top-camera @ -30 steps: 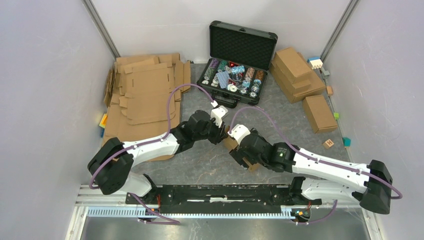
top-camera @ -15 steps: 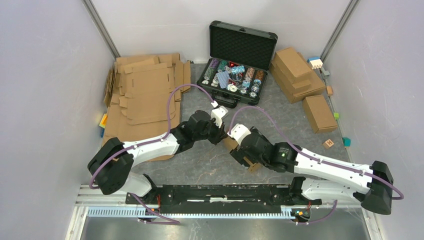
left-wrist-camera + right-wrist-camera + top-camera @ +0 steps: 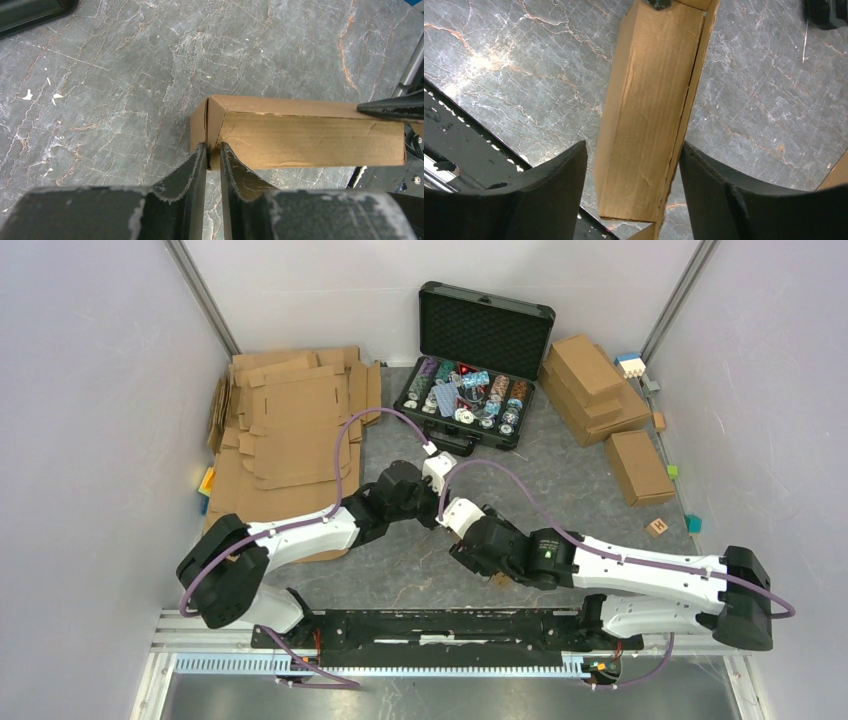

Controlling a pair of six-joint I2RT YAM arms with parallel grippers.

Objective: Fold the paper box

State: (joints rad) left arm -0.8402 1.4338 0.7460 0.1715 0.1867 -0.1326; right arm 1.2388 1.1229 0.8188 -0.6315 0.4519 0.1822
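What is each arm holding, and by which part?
Left gripper pinches the paper box by the cardboard edge at its end corner. Right gripper straddles the box's width; whether it grips cannot be told.

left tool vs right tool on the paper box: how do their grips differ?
Left tool is nearly shut, pinching a thin cardboard edge at a corner of the paper box; right tool stands wide, straddling the box's narrow face. Left tool's contact is plain; whether right tool actually presses the box cannot be told. Shared: both work the same box, from opposite ends.
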